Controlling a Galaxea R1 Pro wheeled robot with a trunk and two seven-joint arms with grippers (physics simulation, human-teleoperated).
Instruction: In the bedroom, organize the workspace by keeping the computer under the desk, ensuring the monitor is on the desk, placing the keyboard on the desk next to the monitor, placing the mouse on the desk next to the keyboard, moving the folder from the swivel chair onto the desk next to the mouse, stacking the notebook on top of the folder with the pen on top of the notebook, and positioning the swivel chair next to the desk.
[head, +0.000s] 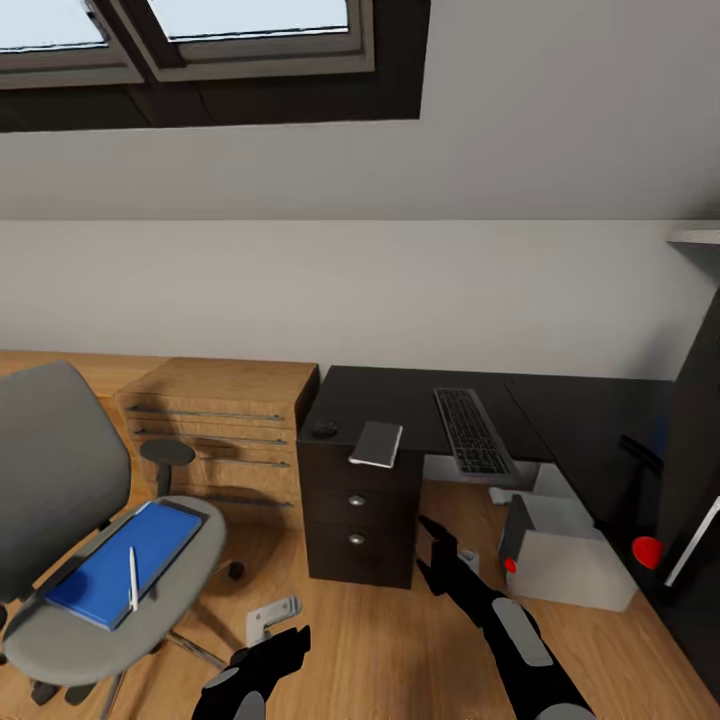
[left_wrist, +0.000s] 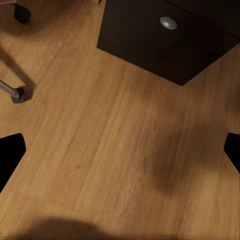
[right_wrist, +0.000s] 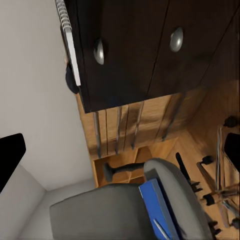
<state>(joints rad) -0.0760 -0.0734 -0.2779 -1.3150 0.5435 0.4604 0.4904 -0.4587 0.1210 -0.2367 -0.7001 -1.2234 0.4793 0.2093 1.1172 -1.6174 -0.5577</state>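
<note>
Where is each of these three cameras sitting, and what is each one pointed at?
Head view: from the robot's head, down over both arms at the desk, swivel chair and keyboard; left gripper and right gripper show.
Left wrist view: faces the wooden floor beside the drawer unit; dark fingertips at the edges.
Right wrist view: faces the drawer unit and chair.
Shared: the blue folder.

You have before you: a light-wood chest of drawers (head: 225, 425) with slim metal handles against the white wall (head: 400, 290), a dark-framed skylight window (head: 190, 45) in the sloped ceiling above, warm wood-plank floor (head: 380, 640), a small grey bracket-like part of your left arm.
</note>
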